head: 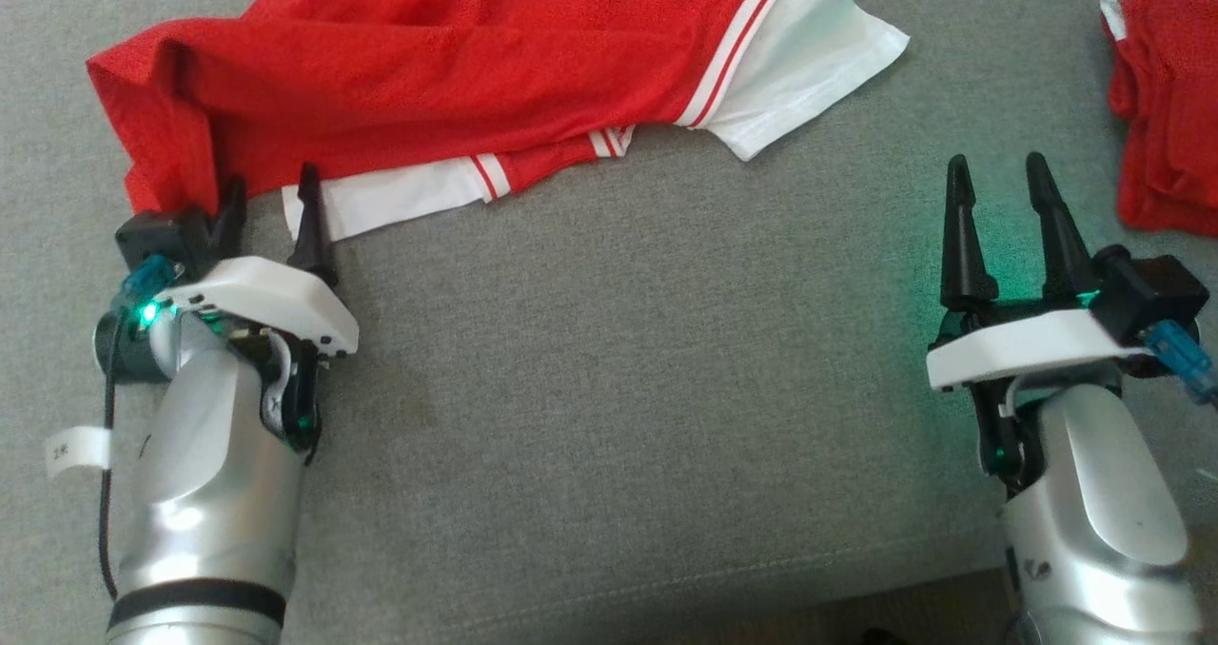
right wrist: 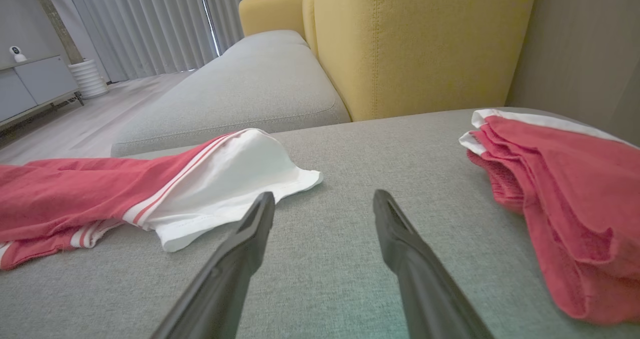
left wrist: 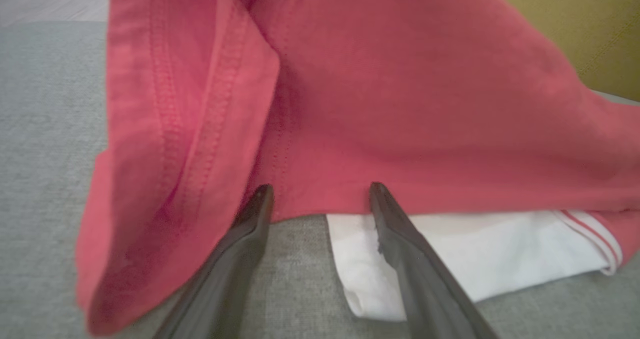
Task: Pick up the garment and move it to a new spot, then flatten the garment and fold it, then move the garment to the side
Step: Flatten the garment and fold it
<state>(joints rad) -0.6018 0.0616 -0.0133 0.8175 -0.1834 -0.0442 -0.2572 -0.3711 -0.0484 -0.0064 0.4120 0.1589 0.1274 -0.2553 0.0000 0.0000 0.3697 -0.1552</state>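
A crumpled red mesh garment (head: 428, 65) with white striped trim sprawls across the far left of the grey fabric sofa cushion (head: 618, 341). The left hand (head: 271, 184), fingers spread and empty, sits at its near-left corner, tips at the hem. The right hand (head: 997, 165), likewise released, hovers over bare cushion at the near right, with a folded red-and-white garment (head: 1166, 103) lying far right.

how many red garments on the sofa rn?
2. A long red garment lies spread across the far left and middle; a folded red pile sits at the right edge and could hide another piece.
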